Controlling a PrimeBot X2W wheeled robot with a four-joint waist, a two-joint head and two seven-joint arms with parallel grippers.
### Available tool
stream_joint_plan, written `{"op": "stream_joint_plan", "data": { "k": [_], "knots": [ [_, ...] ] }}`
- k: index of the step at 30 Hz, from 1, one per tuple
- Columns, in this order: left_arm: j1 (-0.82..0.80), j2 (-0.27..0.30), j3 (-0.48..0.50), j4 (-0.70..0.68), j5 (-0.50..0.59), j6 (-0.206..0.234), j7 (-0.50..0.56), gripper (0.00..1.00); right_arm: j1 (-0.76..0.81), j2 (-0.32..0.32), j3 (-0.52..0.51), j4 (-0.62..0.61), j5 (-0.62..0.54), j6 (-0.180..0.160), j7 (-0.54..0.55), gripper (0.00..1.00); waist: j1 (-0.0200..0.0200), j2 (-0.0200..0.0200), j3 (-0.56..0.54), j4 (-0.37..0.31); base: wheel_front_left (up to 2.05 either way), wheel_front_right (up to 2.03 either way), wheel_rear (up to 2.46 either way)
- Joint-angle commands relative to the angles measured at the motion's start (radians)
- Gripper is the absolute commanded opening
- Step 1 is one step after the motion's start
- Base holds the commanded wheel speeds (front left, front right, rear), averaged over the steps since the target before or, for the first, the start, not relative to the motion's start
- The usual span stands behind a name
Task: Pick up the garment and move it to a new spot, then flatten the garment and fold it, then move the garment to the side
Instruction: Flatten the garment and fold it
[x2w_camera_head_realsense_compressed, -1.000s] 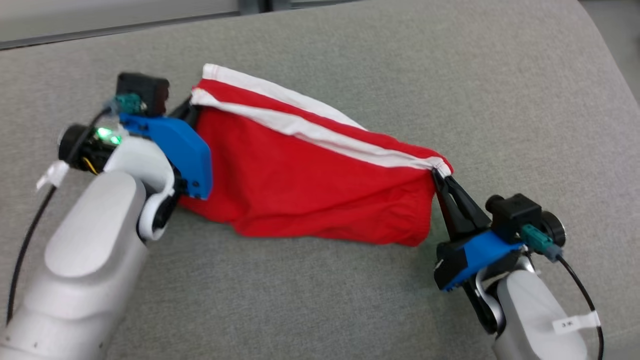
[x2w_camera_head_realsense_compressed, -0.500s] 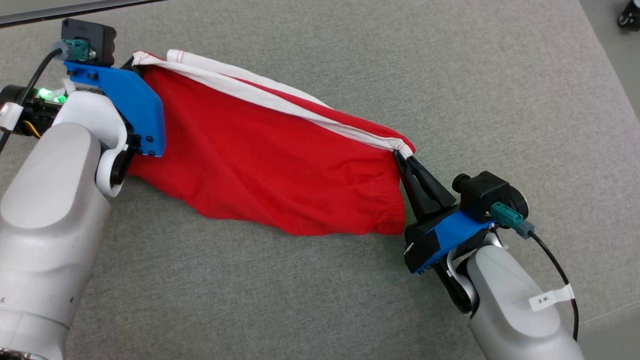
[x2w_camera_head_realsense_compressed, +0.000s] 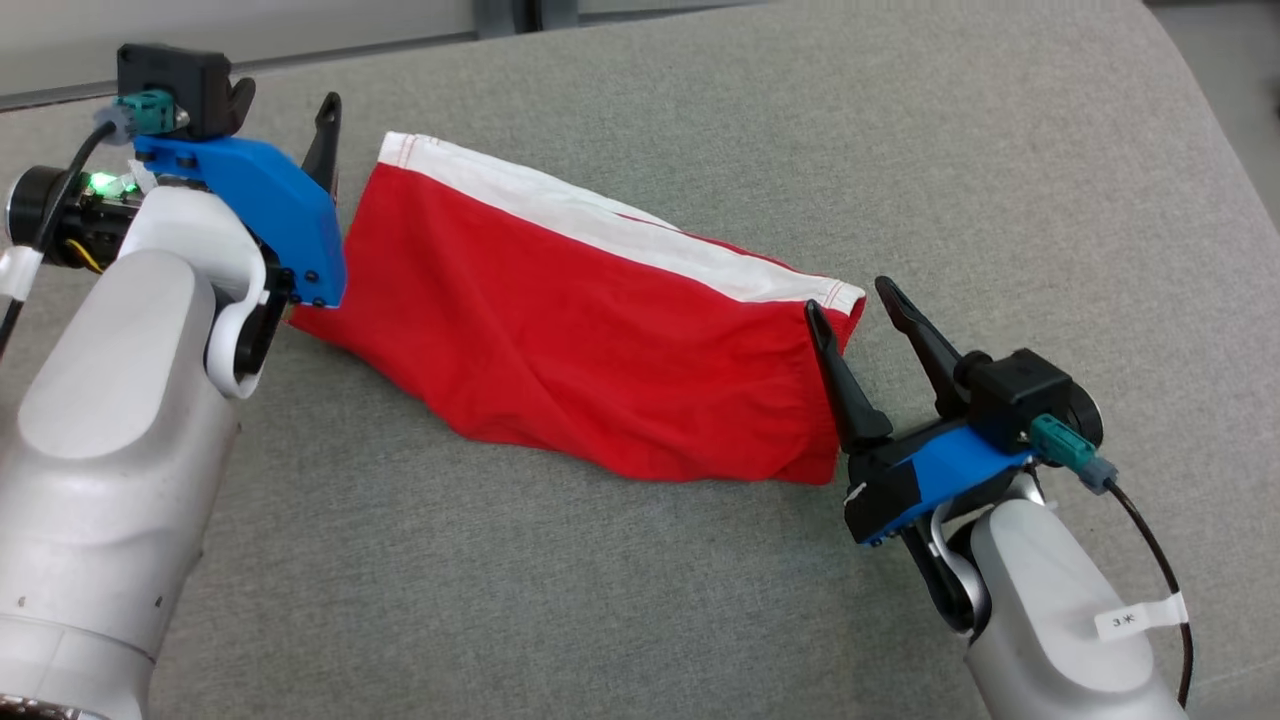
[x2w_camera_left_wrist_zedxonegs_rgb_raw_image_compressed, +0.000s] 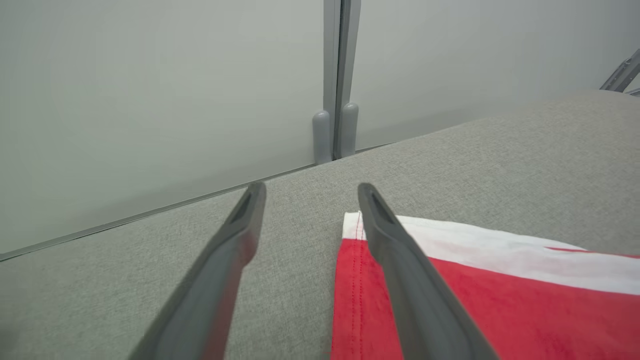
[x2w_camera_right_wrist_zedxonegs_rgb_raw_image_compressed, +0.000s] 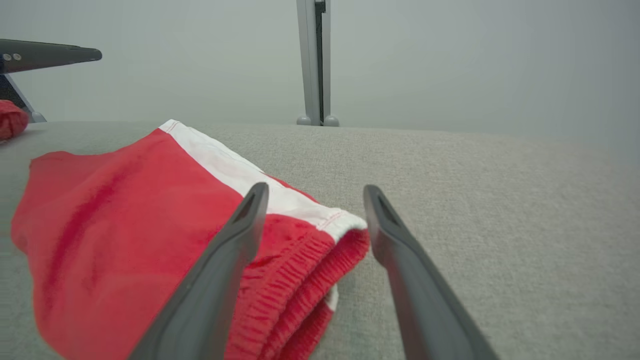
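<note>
On the grey cushion (x2w_camera_head_realsense_compressed: 1000, 150), item one: garment (x2w_camera_head_realsense_compressed: 600, 360), red with a white band along its far edge, is lying flat, slanting from far left to near right. Item two: left pincer (x2w_camera_left_wrist_zedxonegs_rgb_raw_image_compressed: 311, 189), fingers standing spread and gripping nothing; it is hovering just beside the garment's far-left corner, with one finger crossing over that corner in the left wrist view. Item three: right pincer (x2w_camera_head_realsense_compressed: 848, 296), fingers likewise standing spread and gripping nothing; they are straddling the far-right corner, where the elastic hem is bunching, one finger over red cloth and the other over bare cushion. Whether any finger is touching the cloth cannot be told. Beyond the cushion's far edge, a pale wall (x2w_camera_left_wrist_zedxonegs_rgb_raw_image_compressed: 150, 100) and a grey post (x2w_camera_left_wrist_zedxonegs_rgb_raw_image_compressed: 334, 75) are standing.
</note>
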Motion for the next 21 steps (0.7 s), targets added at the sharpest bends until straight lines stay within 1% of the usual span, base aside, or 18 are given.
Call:
{"op": "stream_joint_plan", "data": {
  "k": [1,6,7,11,16,19,21],
  "knots": [
    [0.024,0.007,0.008,-0.010,-0.007,-0.002,-0.014,1.00,0.031,-0.002,-0.019,-0.020,-0.013,0.000,-0.004,1.00,0.0000,0.0000,-0.018,0.008,0.00,0.00,0.00],
    [0.064,0.013,0.002,-0.033,-0.019,-0.009,-0.008,1.00,0.079,-0.002,-0.068,-0.070,-0.049,0.000,0.010,1.00,0.0000,0.0000,-0.058,0.027,0.00,0.00,0.00],
    [0.091,0.009,-0.006,-0.044,-0.027,-0.010,0.008,1.00,0.107,-0.002,-0.091,-0.098,-0.064,0.000,0.022,1.00,0.0000,0.0000,-0.077,0.035,0.00,0.00,0.00],
    [0.143,-0.002,-0.023,-0.061,-0.051,-0.016,0.058,1.00,0.157,-0.002,-0.127,-0.159,-0.086,0.000,0.048,1.00,0.0000,0.0000,-0.096,0.041,0.00,0.00,0.00],
    [0.196,-0.016,-0.027,-0.072,-0.085,-0.019,0.109,1.00,0.209,-0.002,-0.144,-0.243,-0.083,0.000,0.093,1.00,0.0000,0.0000,-0.083,0.025,0.00,0.00,0.00],
    [0.206,-0.013,-0.030,-0.075,-0.094,-0.020,0.134,1.00,0.221,-0.002,-0.143,-0.268,-0.082,0.000,0.103,1.00,0.0000,0.0000,-0.068,0.014,0.00,0.00,0.00],
    [0.205,-0.002,-0.033,-0.075,-0.093,-0.012,0.152,1.00,0.228,-0.002,-0.138,-0.291,-0.078,0.000,0.111,1.00,0.0000,0.0000,-0.054,0.002,0.00,0.00,0.00]
  ]
}}
